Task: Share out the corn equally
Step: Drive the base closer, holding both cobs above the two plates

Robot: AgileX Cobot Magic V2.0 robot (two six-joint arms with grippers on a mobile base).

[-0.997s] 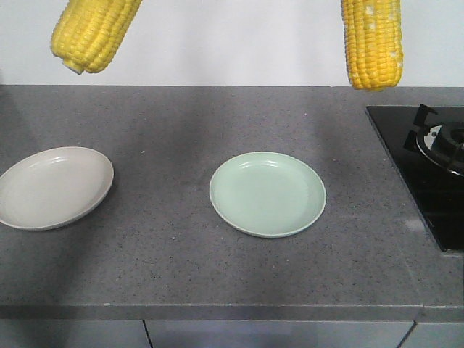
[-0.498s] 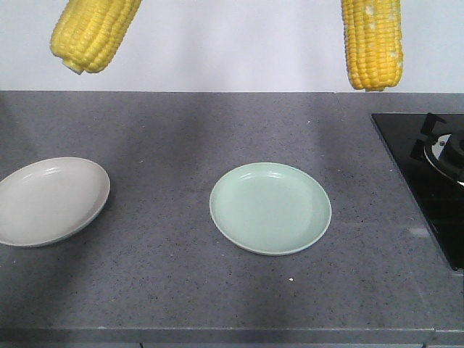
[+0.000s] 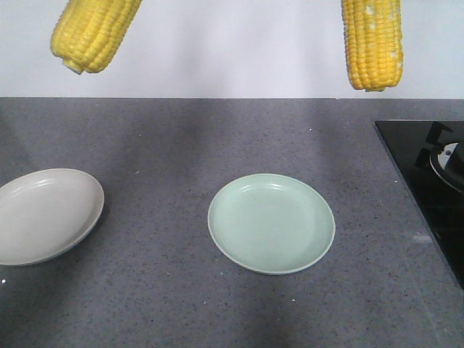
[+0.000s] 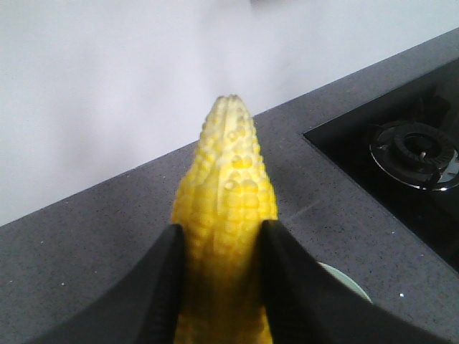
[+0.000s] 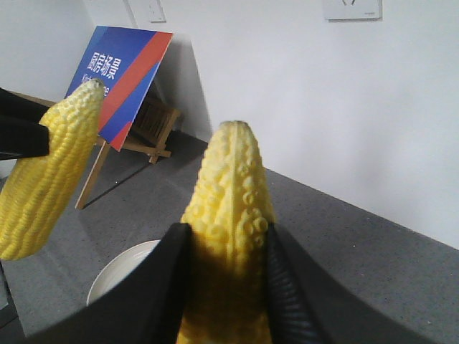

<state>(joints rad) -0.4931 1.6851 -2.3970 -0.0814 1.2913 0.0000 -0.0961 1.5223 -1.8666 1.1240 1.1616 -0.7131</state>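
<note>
The left gripper [image 4: 224,247] is clamped on a corn cob [image 4: 228,215], its black fingers [image 4: 161,279] pressing both flanks; the right gripper [image 5: 228,261] grips a second cob [image 5: 229,222] the same way. In the front view both cobs hang above the grey countertop [image 3: 159,297], one at 11 o'clock [image 3: 93,30], one at 1 o'clock [image 3: 373,42]. Below lie a pale green plate [image 3: 271,223] near centre, a beige plate [image 3: 43,216] at 9 o'clock, and a black gas hob [image 3: 433,181] at 3 o'clock
</note>
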